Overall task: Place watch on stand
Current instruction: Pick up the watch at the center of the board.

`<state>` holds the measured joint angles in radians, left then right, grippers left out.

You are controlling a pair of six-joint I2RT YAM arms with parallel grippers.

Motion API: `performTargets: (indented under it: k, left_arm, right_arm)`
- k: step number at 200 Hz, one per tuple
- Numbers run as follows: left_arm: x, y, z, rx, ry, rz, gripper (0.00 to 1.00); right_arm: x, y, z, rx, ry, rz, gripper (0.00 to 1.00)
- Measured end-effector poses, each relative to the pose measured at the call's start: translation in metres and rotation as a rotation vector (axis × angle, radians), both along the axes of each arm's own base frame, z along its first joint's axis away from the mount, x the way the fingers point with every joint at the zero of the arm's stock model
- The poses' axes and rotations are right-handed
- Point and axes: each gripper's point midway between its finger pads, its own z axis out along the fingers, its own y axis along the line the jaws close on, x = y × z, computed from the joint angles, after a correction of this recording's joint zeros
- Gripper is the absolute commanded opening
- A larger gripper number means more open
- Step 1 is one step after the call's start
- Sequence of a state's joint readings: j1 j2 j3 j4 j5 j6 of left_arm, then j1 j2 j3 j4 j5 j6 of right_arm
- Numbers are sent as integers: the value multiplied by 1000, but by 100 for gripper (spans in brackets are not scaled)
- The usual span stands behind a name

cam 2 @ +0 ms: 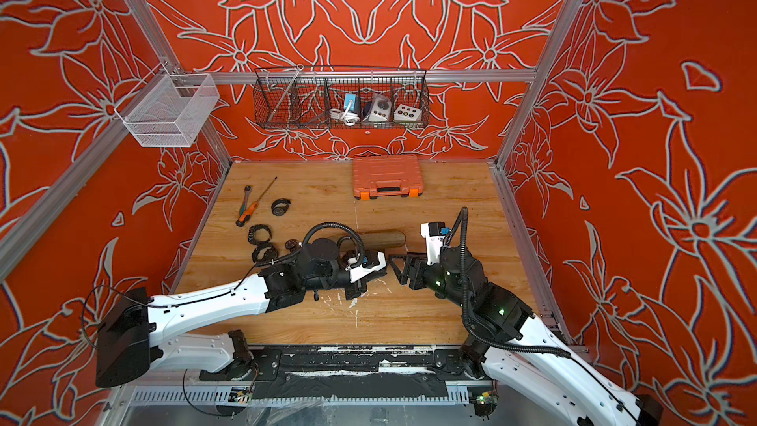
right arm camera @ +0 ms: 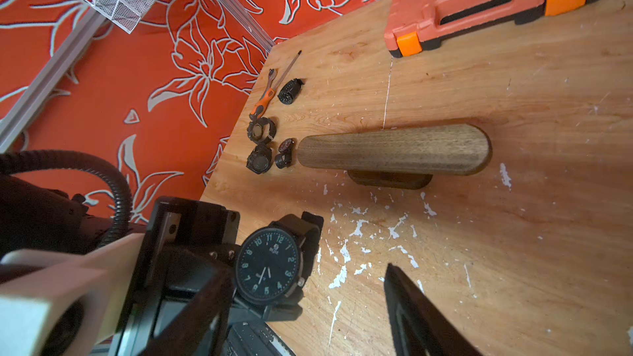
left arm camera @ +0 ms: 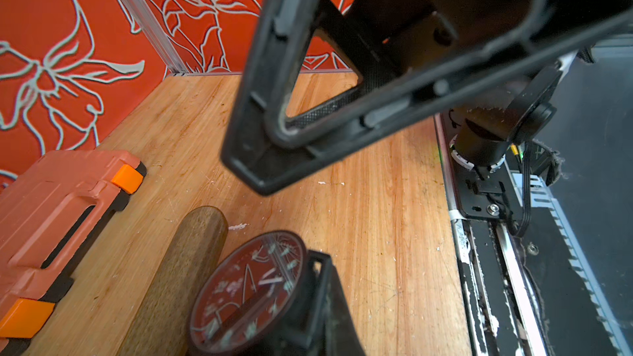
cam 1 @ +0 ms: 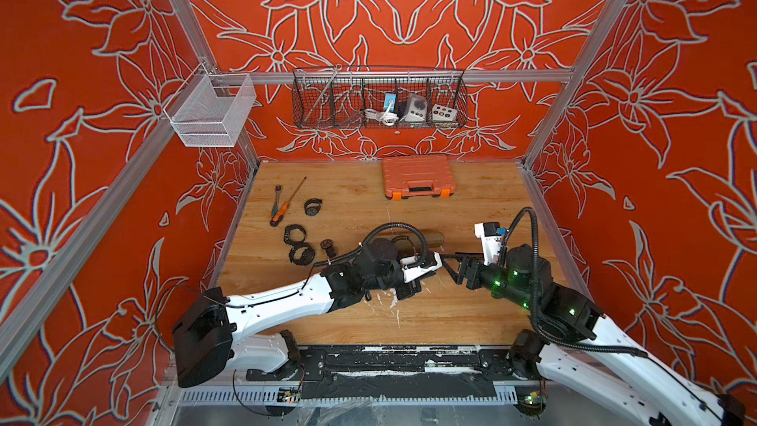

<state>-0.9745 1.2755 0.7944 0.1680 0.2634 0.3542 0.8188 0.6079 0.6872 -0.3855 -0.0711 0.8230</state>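
Centrally, low in both top views, the two arms met over the wooden tabletop [cam 1: 450, 313]. The left gripper [right arm camera: 219, 268] had its jaws clamped together on the strap of a black-faced wristwatch [right arm camera: 270, 265], which sat just left of centre in the lower half of the right wrist view, dial facing the camera and held clear of the stand. In the left wrist view the same watch [left arm camera: 250, 289] filled the bottom centre, just beside the rounded end of the stand [left arm camera: 178, 275].

The right gripper [cam 1: 458, 266] pointed toward the left one, its jaws apart with nothing between them; one dark finger [right arm camera: 421, 316] showed at the lower right of the right wrist view, apart from the watch.

The stand [right arm camera: 394, 148] was a dark-brown wooden bar with rounded ends on a small flat base, lying across the middle of that view with no watch on it. In the top views only its right end [cam 1: 434, 237] showed past the left arm.

Four more black watches [right arm camera: 262, 159] lay grouped near the stand's left end, beside an orange-handled screwdriver [cam 1: 286, 202] and a small wrench [cam 1: 275, 198]. An orange tool case [cam 1: 418, 177] sat closed at the table's far edge. Above it a dark wire basket [cam 1: 327, 112] hung on the back rail, and a white mesh basket [cam 1: 209, 112] hung at the upper left.
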Motion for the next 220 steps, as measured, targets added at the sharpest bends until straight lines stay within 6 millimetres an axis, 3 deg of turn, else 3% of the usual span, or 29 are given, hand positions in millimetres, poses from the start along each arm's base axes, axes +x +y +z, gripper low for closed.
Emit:
performTargets:
  k: [69,93,160,220]
  left_arm:
    - [5,-17,16,-30,-35,-41,0]
    - [4,-22,15,-30,-30,-59,0]
    - [4,-32,12,-16,-28,-79,0]
    - [3,-33,5,8,-19,-85,0]
  right_arm:
    - [4,3,-1,28,59,-39,65]
    - [5,5,-2,30,69,-39,60]
    - [6,9,-3,21,78,-33,59]
    - [7,12,-5,7,84,-24,52]
